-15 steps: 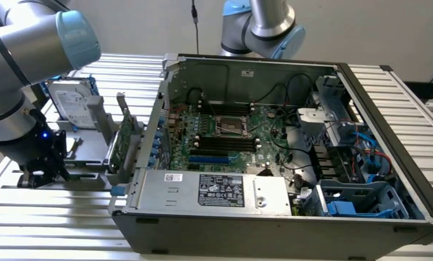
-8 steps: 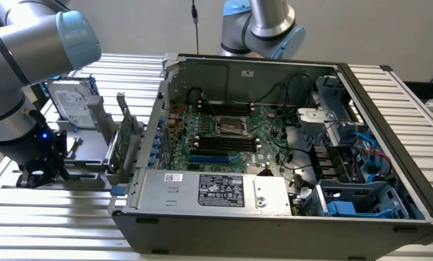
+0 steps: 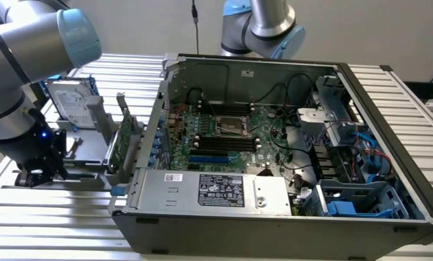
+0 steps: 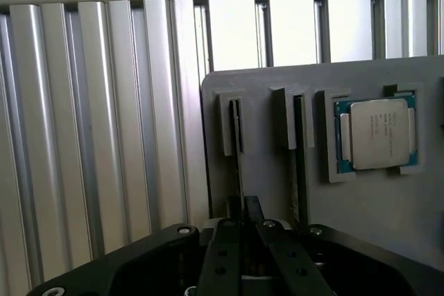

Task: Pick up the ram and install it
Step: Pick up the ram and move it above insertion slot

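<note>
Pickup stage, ram not yet lifted. My pincer (image 4: 244,206) sits low over the grey parts holder (image 4: 361,227), with its two fingers drawn together on the thin upper edge of the ram (image 4: 236,143). The ram stands on edge in the holder's outermost slot. I read this as a closed grip on the strip, though I cannot judge how firm it is from here.

In the next slot, just beside the first, a second strip (image 4: 298,150) stands the same way. Beyond it a processor chip (image 4: 378,133) lies flat in its own recess.

In the exterior view the pincer (image 3: 36,176) hangs at the near end of the holder (image 3: 86,149), at the exterior view's left. A hard drive (image 3: 71,106) is propped at the holder's far end. A taller green card (image 3: 122,141) stands between the holder and the computer case (image 3: 274,234). All of this rests on the ribbed aluminium worktop (image 3: 49,228).

The case lies open to the exterior view's right of the holder, well apart from the pincer. Its motherboard (image 3: 224,128) is exposed, and the black memory slots (image 3: 227,144) near the middle of the board look unfilled as far as I can see.

Progress, as I judge it: the approach and the closing on the ram are done. The lift out of the holder, the carry across to the case and the seating in a slot are all left to do.
</note>
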